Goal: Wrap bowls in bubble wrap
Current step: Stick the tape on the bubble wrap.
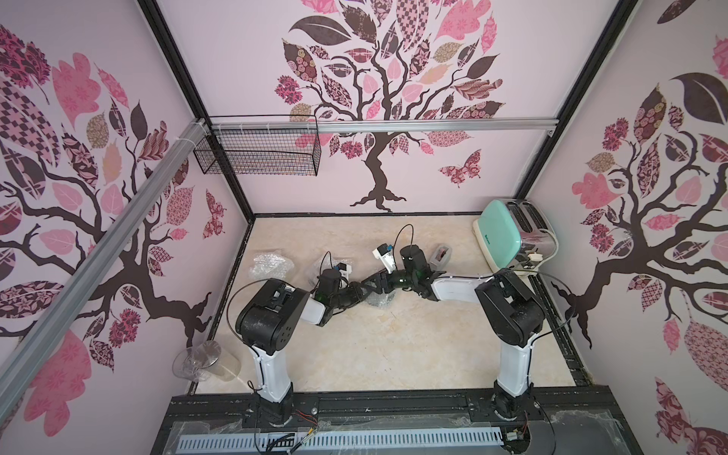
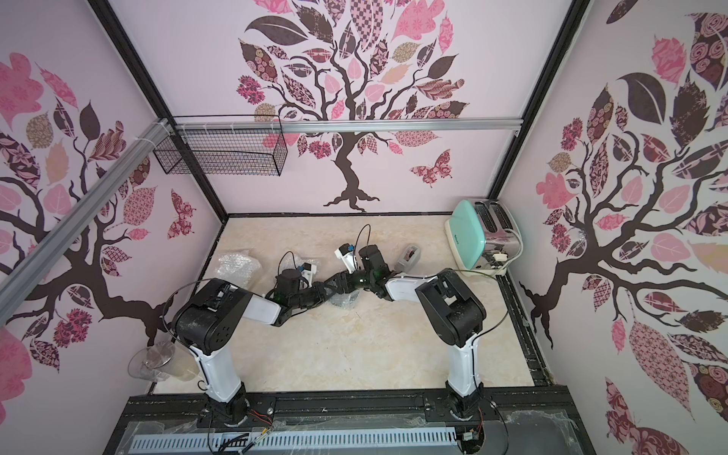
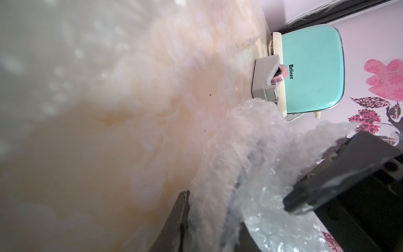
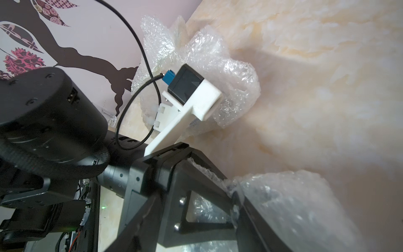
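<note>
crumpled translucent bubble wrap (image 3: 250, 152) — pimpled, glossy — bunched on cream marbled tabletop (image 3: 174, 87).

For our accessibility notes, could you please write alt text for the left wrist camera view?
Crumpled bubble wrap bunches in the left gripper's dark jaws over a cream marbled table. Behind it stand a grey tape dispenser and a mint-green toaster against a pink wall.

Left end effector (image 1: 363, 296) beside right (image 1: 379, 282)
</note>
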You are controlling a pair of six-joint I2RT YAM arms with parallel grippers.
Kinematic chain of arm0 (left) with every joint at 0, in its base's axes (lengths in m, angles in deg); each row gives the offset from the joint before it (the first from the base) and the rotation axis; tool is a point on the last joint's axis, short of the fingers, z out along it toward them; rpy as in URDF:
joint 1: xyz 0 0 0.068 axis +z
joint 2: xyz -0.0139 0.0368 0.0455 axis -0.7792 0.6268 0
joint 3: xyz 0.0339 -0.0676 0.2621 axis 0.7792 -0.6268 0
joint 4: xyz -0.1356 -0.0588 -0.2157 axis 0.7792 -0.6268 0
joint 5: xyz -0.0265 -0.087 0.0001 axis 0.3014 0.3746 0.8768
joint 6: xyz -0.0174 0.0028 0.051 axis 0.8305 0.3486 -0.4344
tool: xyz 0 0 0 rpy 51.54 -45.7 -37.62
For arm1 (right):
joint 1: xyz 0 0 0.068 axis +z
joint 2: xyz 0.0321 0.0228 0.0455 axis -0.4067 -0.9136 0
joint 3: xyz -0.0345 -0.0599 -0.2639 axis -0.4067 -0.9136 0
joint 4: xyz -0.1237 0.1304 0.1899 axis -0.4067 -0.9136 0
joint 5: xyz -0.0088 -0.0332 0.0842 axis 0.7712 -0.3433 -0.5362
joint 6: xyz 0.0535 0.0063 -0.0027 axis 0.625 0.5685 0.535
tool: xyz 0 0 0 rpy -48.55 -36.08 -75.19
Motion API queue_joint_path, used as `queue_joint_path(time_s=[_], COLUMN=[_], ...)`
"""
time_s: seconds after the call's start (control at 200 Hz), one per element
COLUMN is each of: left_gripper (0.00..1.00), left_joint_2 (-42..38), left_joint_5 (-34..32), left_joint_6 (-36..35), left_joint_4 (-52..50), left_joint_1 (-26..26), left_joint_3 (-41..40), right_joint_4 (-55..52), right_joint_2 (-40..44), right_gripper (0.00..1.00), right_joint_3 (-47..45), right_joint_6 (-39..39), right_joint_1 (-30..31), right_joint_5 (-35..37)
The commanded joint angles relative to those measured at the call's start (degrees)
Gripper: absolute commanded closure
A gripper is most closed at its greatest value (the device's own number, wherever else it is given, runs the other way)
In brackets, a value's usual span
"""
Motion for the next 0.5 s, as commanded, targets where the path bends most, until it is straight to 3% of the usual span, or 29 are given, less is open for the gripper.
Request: queue_joint_path(time_s=[0.0, 0.25, 0.495], left_gripper=[1.0, 1.0, 1.0], left_joint_2=[0.2, -0.1, -2.5], left_joint_5=[1.3, 1.4, 1.6], left_joint_6=[-1.4, -1.6, -2.2], left_joint_4=[-0.2, -0.5, -2.2], left_joint_1=[0.2, 0.2, 0.2], left_joint_3=[0.3, 0.4, 0.5], right_joint_4=[0.8, -1.5, -3.4], right_joint_2=[4.5, 6.2, 5.2], right_gripper=[0.42, 0.4, 0.43], right_joint_3=[-1.9, -1.6, -0.4], right_joint_6=[-0.2, -0.7, 1.9], right_joint_1=[-1.4, -1.3, -1.4], right_joint_5=[3.2, 3.1, -5.7])
